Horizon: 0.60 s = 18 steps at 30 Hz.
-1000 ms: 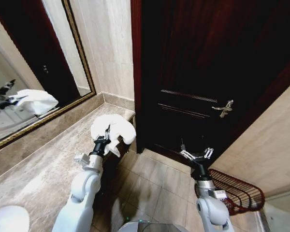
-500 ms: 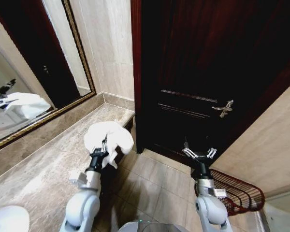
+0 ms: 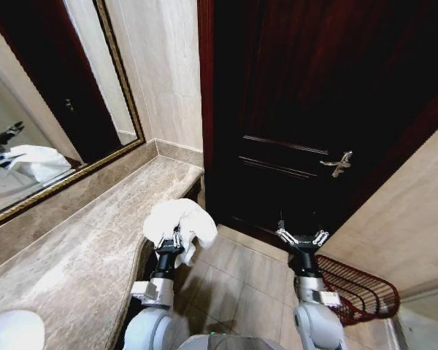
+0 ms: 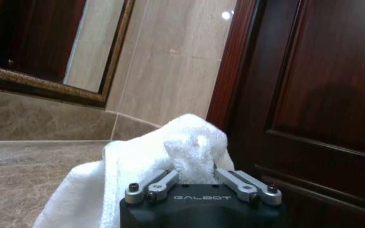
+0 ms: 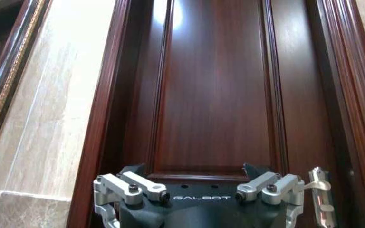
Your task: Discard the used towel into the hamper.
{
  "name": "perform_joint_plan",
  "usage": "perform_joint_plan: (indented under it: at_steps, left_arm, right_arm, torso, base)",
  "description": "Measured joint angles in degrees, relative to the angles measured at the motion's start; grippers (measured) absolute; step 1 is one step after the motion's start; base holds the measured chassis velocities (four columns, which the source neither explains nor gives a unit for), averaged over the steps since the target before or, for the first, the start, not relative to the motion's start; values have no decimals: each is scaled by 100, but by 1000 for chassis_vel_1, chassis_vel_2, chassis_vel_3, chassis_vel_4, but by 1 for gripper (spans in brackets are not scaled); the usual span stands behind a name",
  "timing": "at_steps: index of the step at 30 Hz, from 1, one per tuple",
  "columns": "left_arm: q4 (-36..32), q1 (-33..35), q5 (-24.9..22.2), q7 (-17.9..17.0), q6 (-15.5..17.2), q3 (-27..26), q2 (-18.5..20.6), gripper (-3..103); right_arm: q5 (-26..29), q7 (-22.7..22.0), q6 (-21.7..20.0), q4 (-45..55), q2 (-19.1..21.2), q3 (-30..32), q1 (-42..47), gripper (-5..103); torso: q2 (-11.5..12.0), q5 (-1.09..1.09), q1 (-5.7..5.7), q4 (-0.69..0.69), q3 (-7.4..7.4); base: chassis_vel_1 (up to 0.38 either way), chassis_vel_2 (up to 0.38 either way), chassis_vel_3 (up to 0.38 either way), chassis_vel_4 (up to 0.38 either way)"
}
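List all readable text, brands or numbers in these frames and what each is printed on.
"GALBOT" on the left gripper body, behind the towel it grips.
"GALBOT" on the right gripper body, facing the door.
The head view holds no readable text.

You had one white towel (image 3: 177, 221) in front of you, with its single reflection (image 3: 35, 162) showing in the one gold-framed mirror (image 3: 55, 109). There were two grippers: the left gripper (image 3: 177, 243) with the towel bunched between its fingers, and the right gripper (image 3: 302, 238) with its fingers spread and nothing between them. You had one hamper (image 3: 356, 289), a dark reddish wire basket on the floor. One dark wooden door (image 3: 328, 109) stood ahead, carrying one lever handle (image 3: 339, 163). One stone table (image 3: 73, 248) ran along your left side.
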<state>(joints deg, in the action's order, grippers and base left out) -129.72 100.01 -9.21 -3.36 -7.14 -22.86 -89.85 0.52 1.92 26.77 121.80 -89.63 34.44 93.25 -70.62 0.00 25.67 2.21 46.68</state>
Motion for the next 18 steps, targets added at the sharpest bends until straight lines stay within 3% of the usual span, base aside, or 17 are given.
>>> perform_joint_plan:
  at_steps: [18]
  left_arm:
    - [113, -191, -94, -105, 91, -5, 8, 8]
  right_arm:
    - [98, 60, -6, -37, 39, -43, -14, 100]
  torso:
    - [0, -1, 1, 0, 0]
  base:
    - [-36, -40, -38, -38]
